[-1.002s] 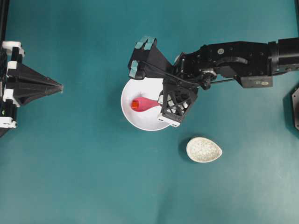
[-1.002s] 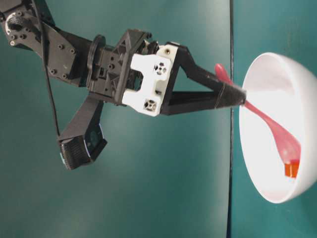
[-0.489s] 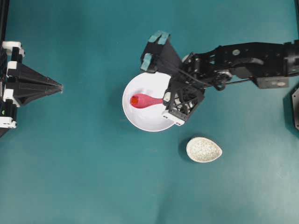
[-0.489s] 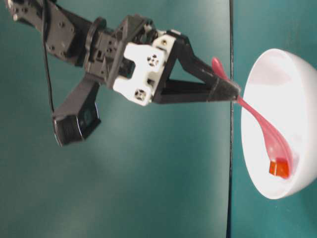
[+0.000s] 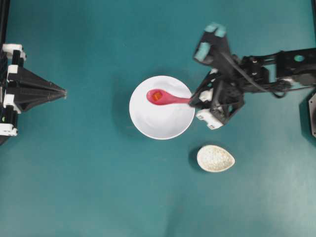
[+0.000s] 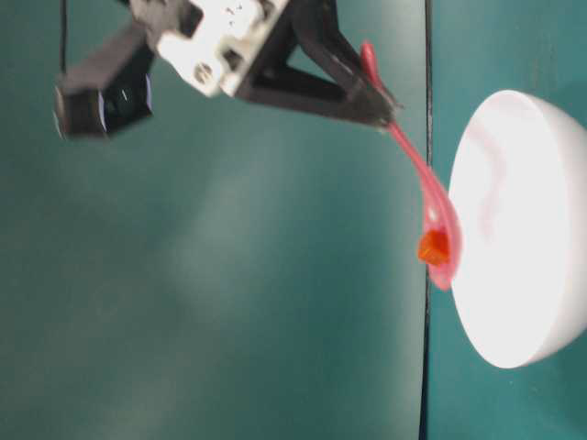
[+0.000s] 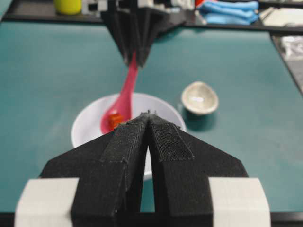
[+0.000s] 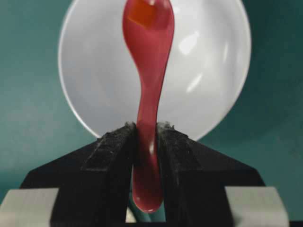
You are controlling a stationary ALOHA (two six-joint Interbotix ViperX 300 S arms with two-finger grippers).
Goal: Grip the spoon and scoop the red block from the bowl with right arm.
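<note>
My right gripper (image 5: 191,100) is shut on the handle of the pink spoon (image 5: 168,98), just past the right rim of the white bowl (image 5: 163,126). The spoon's head hangs above the bowl, clear of it in the table-level view, with the red block (image 5: 156,96) lying in it. In the right wrist view the spoon (image 8: 147,71) runs up from my gripper (image 8: 147,126) with the red block (image 8: 141,13) at its far end, over the bowl (image 8: 208,71). My left gripper (image 5: 64,91) is shut and empty at the far left, pointing at the bowl (image 7: 163,108).
A small speckled cream egg-shaped dish (image 5: 215,158) sits on the teal table below and right of the bowl. A black fixture (image 5: 311,114) shows at the right edge. The left wrist view shows coloured items along the far table edge.
The right arm has drawn back to the right and risen, lifting the spoon out of the bowl with the red block in its head. The bowl and left gripper stay put.
</note>
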